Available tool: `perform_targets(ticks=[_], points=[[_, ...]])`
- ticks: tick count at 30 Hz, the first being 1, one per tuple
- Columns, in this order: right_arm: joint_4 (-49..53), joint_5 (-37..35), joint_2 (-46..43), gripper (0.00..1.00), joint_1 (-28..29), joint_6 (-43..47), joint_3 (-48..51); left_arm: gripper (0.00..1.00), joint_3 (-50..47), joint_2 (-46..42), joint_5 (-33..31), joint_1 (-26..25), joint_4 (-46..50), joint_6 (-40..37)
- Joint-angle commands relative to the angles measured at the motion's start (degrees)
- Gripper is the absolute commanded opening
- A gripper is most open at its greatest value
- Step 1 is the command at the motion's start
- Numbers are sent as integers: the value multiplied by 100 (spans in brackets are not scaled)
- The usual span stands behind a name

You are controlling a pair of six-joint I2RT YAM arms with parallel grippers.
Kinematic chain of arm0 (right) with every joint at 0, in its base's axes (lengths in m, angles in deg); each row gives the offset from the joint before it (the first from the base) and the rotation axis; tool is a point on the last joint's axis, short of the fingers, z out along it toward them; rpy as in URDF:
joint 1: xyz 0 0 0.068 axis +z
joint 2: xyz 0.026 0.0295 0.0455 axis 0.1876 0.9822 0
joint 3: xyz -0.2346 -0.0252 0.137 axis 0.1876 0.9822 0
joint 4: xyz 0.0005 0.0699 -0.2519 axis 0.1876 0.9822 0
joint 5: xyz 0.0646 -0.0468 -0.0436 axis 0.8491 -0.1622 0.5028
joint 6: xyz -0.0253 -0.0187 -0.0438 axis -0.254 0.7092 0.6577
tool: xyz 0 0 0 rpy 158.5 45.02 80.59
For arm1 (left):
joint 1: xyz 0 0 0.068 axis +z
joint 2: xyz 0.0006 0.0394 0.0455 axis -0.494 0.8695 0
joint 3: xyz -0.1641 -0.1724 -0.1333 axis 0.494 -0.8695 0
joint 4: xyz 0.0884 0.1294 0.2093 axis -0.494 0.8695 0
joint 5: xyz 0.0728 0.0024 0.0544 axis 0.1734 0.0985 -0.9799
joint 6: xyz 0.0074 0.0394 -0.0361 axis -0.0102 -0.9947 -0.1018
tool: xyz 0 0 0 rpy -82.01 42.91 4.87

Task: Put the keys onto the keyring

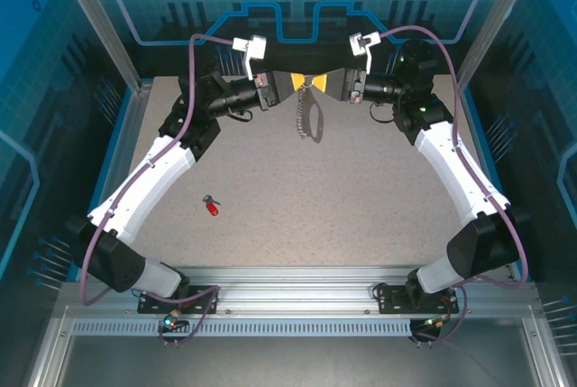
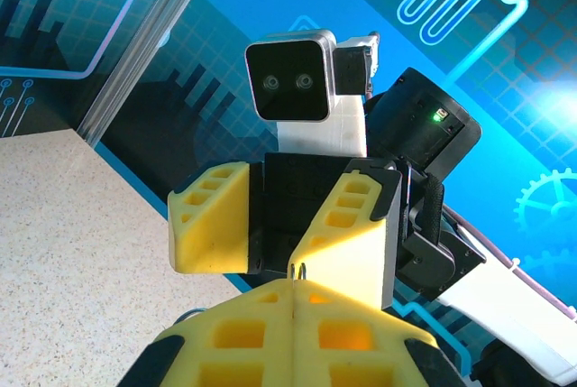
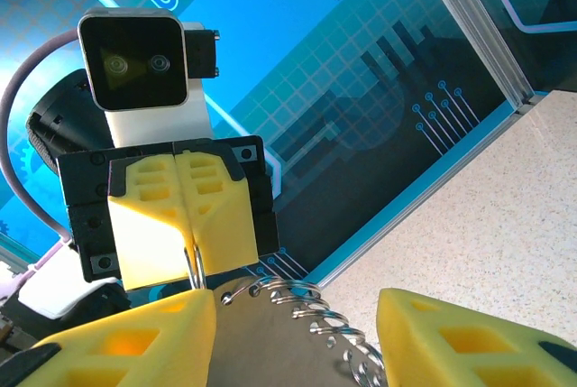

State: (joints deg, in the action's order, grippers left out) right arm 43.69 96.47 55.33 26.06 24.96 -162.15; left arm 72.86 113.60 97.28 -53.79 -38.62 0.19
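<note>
Top external view: a tiny key (image 1: 213, 207) with a bright red plastic head and a short dark blade lies on the speckled grey tabletop (image 1: 361, 198). It is near the left arm (image 1: 153, 179) and well apart from the dark grey flat oval keyring (image 1: 311, 116). The keyring sits at the far middle, where the left arm meets the right arm (image 1: 460, 170). Finger positions are too small to read here.

Left wrist view: the left gripper (image 2: 293, 295) has its yellow fingers, moulded with square recesses, pressed tight together. A thin silvery wire loop (image 2: 300, 270) protrudes from the seam. Opposite, the right gripper (image 2: 279, 234) stands with its fingers wide apart.

Right wrist view: the keyring's matte grey body lies between the right fingers (image 3: 126, 342), reaching from one to the other in this view. A row of coiled silvery rings (image 3: 311, 301) runs along its edge. The left fingers pinch the wire at the end of that row.
</note>
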Motion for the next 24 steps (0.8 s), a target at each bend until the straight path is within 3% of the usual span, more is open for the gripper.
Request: perform_targets(ticks=[1, 9, 18, 24], points=[[-167, 46, -243, 51, -94, -41, -156, 0, 147, -3, 150, -78, -40, -165], [-452, -56, -489, 50, -392, -291, 149, 0, 150, 5, 149, -81, -53, -169], [-117, 154, -196, 50, 87, -13, -318, 0, 209, 58, 216, -104, -133, -87], [-154, 203, -124, 44, 122, -43, -346, 0, 226, 64, 178, -122, -132, -94]])
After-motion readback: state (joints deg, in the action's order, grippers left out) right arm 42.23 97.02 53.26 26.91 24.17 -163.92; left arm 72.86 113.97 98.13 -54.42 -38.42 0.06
